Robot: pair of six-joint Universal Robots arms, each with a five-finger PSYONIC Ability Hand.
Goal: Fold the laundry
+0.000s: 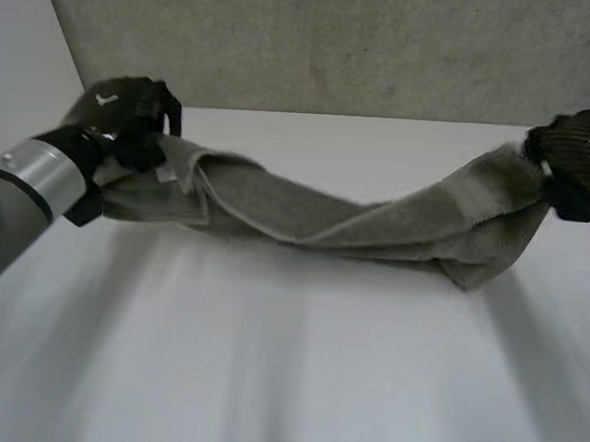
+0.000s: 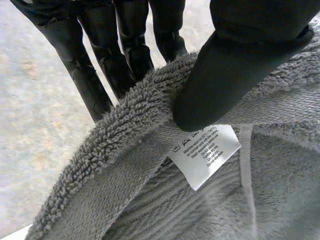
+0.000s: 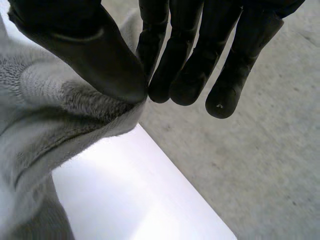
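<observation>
**Grey towel strung out between both hands**

Closest to the camera is just bare white table (image 1: pixel 285 381). Past that, the grey towel (image 1: pixel 375 221) runs sideways across the table like a twisted rope, one end in each hand. The middle sags just a little, and I honestly can't tell whether it touches the tabletop.

The left hand (image 1: pixel 121 120) has the towel's left end. In its wrist view the left thumb (image 2: pixel 220 85) presses down on the fluffy edge with the fingers (image 2: pixel 100 65) behind the cloth, so it's pinching it. A white care label (image 2: pixel 205 152) sits right under the thumb tip.

The right hand (image 1: pixel 579 163) has the other end, out near the table's far right corner. Its wrist view shows the right thumb (image 3: pixel 100 60) squeezing a bit of the edge against the nearest finger, while the other fingers hang straight beside it.

Behind it all stands a grey speckled wall (image 1: pixel 336 43).
</observation>
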